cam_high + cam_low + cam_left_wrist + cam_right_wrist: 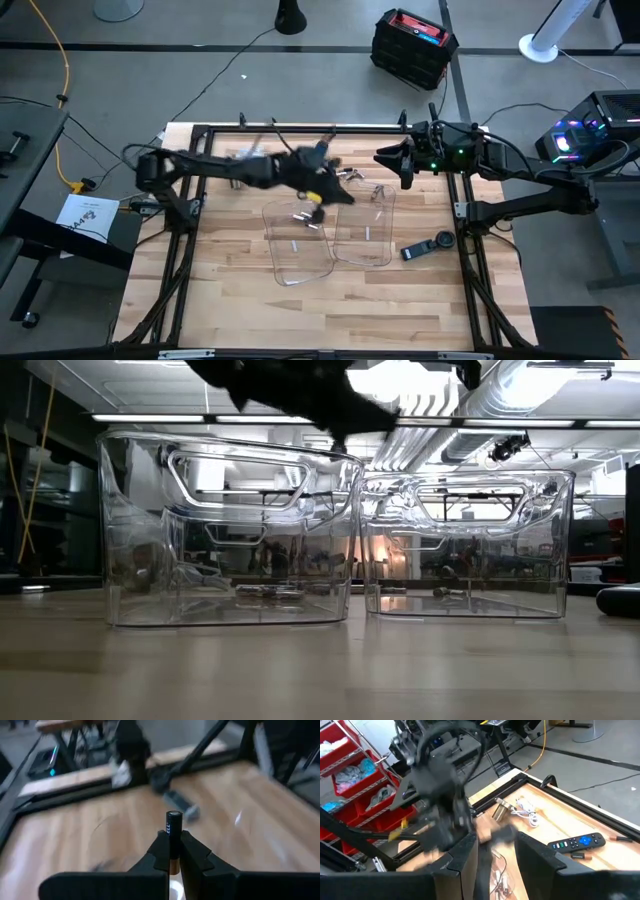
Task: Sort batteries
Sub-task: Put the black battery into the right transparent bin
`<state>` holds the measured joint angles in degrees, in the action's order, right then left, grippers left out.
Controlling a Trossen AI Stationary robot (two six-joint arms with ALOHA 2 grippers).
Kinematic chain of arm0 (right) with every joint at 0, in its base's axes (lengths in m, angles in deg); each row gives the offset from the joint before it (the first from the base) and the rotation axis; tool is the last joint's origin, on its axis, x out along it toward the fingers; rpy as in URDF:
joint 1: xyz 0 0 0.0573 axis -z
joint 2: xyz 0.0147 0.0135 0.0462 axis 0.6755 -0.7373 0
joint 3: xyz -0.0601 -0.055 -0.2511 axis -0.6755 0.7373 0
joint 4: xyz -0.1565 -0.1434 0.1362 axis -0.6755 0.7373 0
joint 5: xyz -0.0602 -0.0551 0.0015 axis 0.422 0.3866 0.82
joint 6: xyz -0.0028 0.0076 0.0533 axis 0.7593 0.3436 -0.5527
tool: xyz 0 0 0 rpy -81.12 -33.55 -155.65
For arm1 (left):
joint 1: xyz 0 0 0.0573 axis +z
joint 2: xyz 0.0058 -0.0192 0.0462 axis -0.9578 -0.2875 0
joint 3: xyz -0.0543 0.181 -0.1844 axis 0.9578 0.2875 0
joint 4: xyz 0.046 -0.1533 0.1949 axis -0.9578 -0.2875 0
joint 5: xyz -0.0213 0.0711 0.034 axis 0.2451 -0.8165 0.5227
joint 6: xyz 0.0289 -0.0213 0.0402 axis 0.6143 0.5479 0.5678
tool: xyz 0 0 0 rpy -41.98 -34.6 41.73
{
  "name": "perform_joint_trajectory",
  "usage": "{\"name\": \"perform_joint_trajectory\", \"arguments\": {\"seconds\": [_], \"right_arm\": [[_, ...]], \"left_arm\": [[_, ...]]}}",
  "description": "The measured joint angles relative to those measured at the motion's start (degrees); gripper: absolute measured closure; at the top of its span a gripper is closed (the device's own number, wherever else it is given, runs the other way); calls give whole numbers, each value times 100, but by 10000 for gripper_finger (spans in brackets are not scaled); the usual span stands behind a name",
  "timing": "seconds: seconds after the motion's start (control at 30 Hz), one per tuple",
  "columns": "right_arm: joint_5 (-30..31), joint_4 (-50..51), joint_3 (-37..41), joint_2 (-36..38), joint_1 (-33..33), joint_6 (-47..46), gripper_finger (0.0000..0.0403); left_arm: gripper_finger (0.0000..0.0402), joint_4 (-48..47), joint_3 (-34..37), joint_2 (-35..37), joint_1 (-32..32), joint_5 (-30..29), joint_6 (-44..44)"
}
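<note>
A dark battery point(173, 827) with a copper-coloured end stands between the fingers of my left gripper point(172, 852), which is shut on it. That gripper point(318, 192) hovers above the far left part of the right clear tray. A second clear tray point(362, 255) stands to its left. A few light batteries point(304, 220) lie on the left tray's floor, and one point(368, 235) lies in the right tray. My right gripper point(495, 860) waits open, high at the table's far right point(385, 160), with nothing between its fingers. My left gripper pinches the battery around its middle point(173, 845) between its two fingers, which lie across the battery's length. The dark end point(173, 816) sticks out past the fingertips and the copper end point(173, 867) shows behind them. The battery is lifted clear of table and trays.
A dark remote point(430, 247) lies right of the trays. At the far edge are a metal cup point(500, 811), a white cable point(527, 815), a remote with coloured buttons point(575, 842) and loose batteries point(580, 855). Bare wood lies along the near edge point(320, 320).
</note>
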<state>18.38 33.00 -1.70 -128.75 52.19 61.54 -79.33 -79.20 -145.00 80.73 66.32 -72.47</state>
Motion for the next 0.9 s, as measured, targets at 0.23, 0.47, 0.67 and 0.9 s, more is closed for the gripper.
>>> {"name": "perform_joint_trajectory", "arguments": {"seconds": [0.23,0.47,0.67,0.9], "right_arm": [[-18,-15,0,0,0,-83,277],[-18,-31,0,0,0,-110,277],[-18,-55,0,2,1,-115,277],[-18,-75,0,2,0,-140,277]], "left_arm": [[359,794,2,-836,-262,-408,-859],[254,66,-125,-684,-124,-587,-829],[194,-1908,-860,-378,617,-1399,42],[183,-3434,-935,-693,1961,-707,-212]]}}
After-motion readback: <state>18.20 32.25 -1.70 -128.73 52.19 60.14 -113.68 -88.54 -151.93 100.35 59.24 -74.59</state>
